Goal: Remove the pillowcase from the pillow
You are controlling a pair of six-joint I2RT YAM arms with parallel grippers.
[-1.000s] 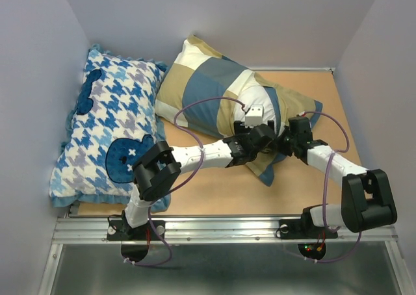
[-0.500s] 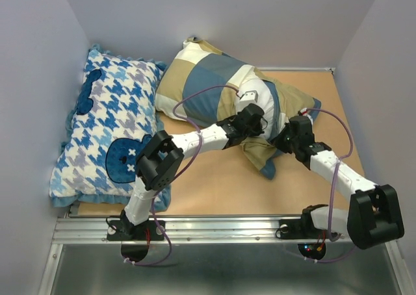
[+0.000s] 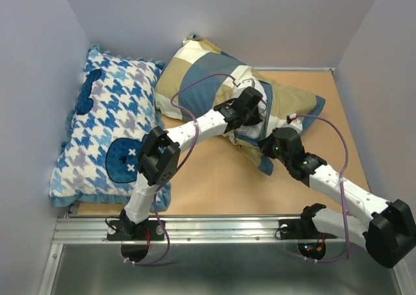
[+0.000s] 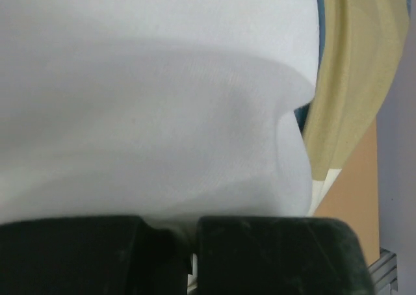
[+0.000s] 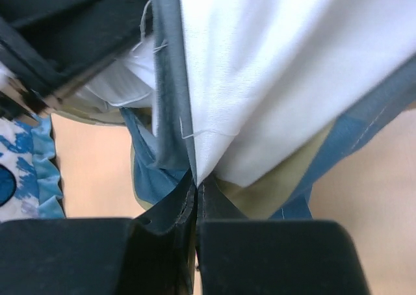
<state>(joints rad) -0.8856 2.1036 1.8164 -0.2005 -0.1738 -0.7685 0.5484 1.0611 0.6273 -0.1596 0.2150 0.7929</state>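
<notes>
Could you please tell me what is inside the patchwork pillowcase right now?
The white pillow is inside the pillowcase; its bare end shows at the opening, where the left gripper pinches it. How far it reaches inside cannot be seen, since the fabric covers it.

table (image 3: 214, 184) | houndstooth cushion (image 3: 114, 126) left | pillowcase (image 3: 201, 80) mid-back, near corner seemingly lifted

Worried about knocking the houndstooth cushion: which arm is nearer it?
Left. The left arm has its elbow at the cushion's right edge; the right arm lies well right of it.
</notes>
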